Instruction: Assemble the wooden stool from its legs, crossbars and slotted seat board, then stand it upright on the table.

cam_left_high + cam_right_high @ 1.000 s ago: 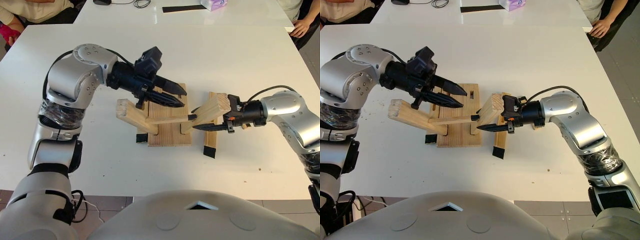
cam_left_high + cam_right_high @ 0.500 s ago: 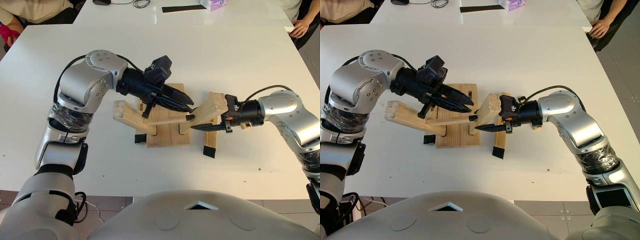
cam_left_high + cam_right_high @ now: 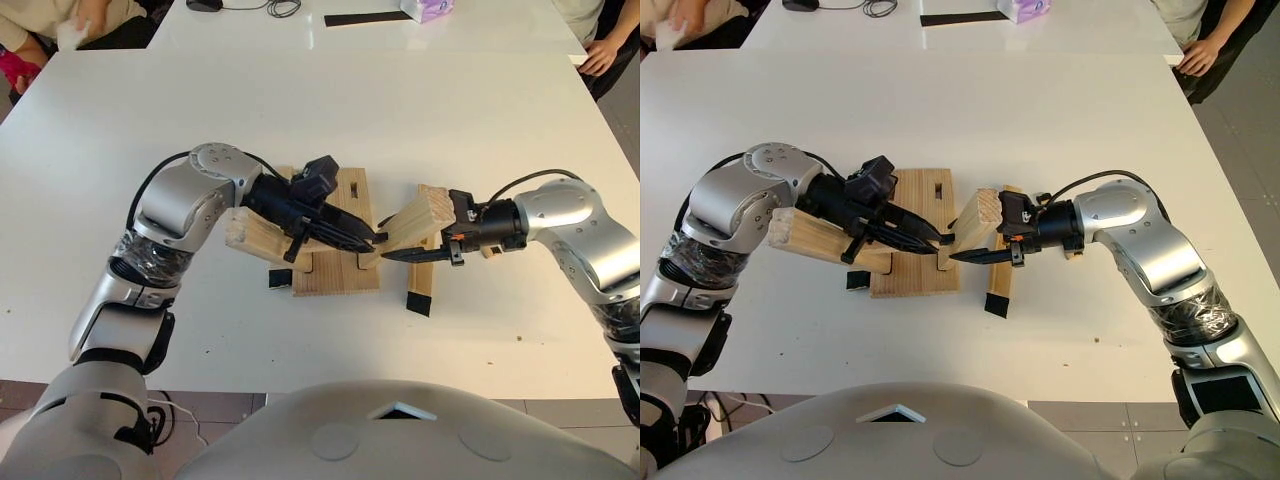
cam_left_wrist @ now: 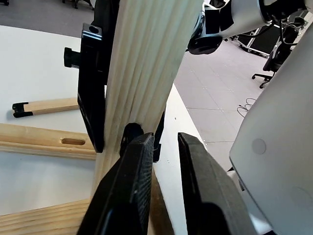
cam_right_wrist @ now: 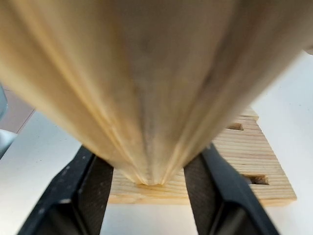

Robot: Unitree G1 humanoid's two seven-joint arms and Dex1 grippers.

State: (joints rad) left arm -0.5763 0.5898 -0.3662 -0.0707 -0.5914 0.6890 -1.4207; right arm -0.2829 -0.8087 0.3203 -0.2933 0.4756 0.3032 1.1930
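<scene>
The right tool (image 3: pixel 405 246) clamps a tilted leg (image 3: pixel 425 212) over the seat board (image 3: pixel 345 272). The left tool (image 3: pixel 372 239), narrowly parted and apparently empty, sits alongside. Next, the crossbar's black end needs fitting into the leg.

Your left arm is angling in toward the centre with its elbow bent and forearm low, and the left gripper (image 3: pixel 366 240) is showing its fingers (image 4: pixel 139 161) a narrow gap apart. Your right arm is folding in from the right with its forearm level, and the right gripper (image 3: pixel 400 250) is clamping a leg (image 3: pixel 422 212) between both fingers.
</scene>
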